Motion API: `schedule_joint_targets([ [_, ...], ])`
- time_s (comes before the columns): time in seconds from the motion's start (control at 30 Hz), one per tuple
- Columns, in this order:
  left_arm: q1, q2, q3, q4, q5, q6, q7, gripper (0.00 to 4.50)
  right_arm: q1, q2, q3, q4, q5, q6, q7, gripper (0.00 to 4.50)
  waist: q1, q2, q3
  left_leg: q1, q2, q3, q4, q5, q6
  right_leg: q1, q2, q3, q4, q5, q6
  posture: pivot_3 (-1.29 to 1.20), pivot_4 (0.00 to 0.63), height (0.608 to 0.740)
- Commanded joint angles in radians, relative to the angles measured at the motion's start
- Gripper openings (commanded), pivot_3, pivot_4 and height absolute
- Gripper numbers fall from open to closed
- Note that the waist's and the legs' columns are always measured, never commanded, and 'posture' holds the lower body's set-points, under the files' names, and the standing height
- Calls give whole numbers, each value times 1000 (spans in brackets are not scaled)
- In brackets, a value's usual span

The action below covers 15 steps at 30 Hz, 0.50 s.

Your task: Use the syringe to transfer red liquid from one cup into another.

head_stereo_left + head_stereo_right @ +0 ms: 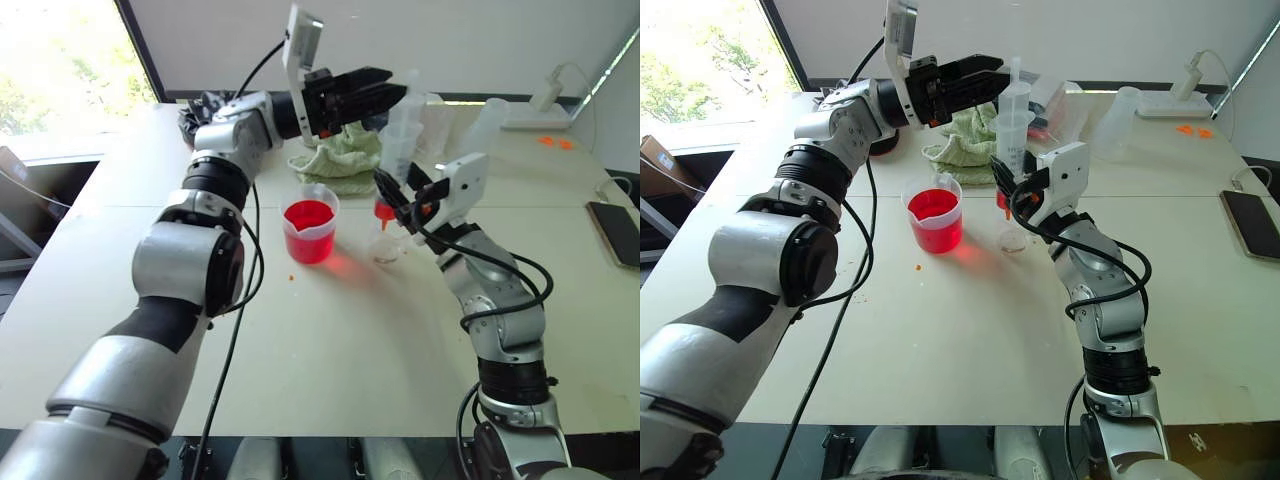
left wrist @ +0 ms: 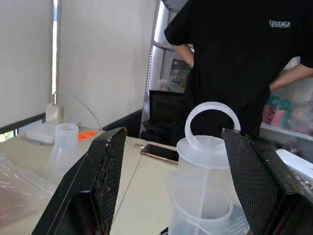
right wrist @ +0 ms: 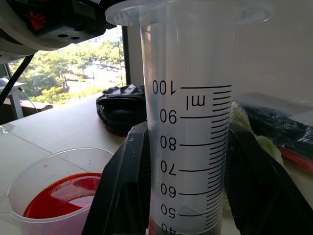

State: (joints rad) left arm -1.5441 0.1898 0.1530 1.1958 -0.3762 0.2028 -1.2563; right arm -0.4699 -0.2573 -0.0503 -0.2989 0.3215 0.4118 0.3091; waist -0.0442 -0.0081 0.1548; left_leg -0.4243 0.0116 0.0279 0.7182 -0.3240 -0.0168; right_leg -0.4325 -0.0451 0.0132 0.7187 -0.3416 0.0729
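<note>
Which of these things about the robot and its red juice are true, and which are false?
1. The big clear plastic syringe stands upright, clamped in the right gripper. True.
2. The left gripper is shut on the syringe's plunger ring. False: its jaws stand open either side of the ring.
3. The clear spouted beaker holds bright red liquid. True.
4. The small plain clear cup is full of red liquid. False: it looks nearly empty.
5. A crumpled green cloth lies behind the beaker. True.
</note>
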Motion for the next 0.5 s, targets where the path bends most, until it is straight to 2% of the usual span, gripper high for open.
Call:
schedule_joint_targets([
  [0.03, -48, -19, -2, 11, 34, -31, -3, 3248, -6, -13, 3, -58, -3, -18, 12, 1400, 0, 0, 0, 0, 0, 0, 0, 0, 0, 0, 0, 0, 0, 0, 0, 0, 150, 711],
  [0.3, -74, -50, 14, 56, 66, -46, 9, 3248, 0, -31, 8, -61, -11, -29, 21, 1400, 0, 0, 0, 0, 0, 0, 0, 0, 0, 0, 0, 0, 0, 0, 0, 0, 150, 711],
  [0.4, -85, -55, 30, 65, 69, -35, 6, 2416, 1, -35, 10, -61, -12, -32, 21, 1400, 0, 0, 0, 0, 0, 0, 0, 0, 0, 0, 0, 0, 0, 0, 0, 0, 150, 711],
  [0.5, -89, -57, 33, 69, 78, -30, -5, 1046, 1, -35, 9, -62, -14, -33, 23, 1400, 0, 0, 0, 0, 0, 0, 0, 0, 0, 0, 0, 0, 0, 0, 0, 0, 150, 711],
])
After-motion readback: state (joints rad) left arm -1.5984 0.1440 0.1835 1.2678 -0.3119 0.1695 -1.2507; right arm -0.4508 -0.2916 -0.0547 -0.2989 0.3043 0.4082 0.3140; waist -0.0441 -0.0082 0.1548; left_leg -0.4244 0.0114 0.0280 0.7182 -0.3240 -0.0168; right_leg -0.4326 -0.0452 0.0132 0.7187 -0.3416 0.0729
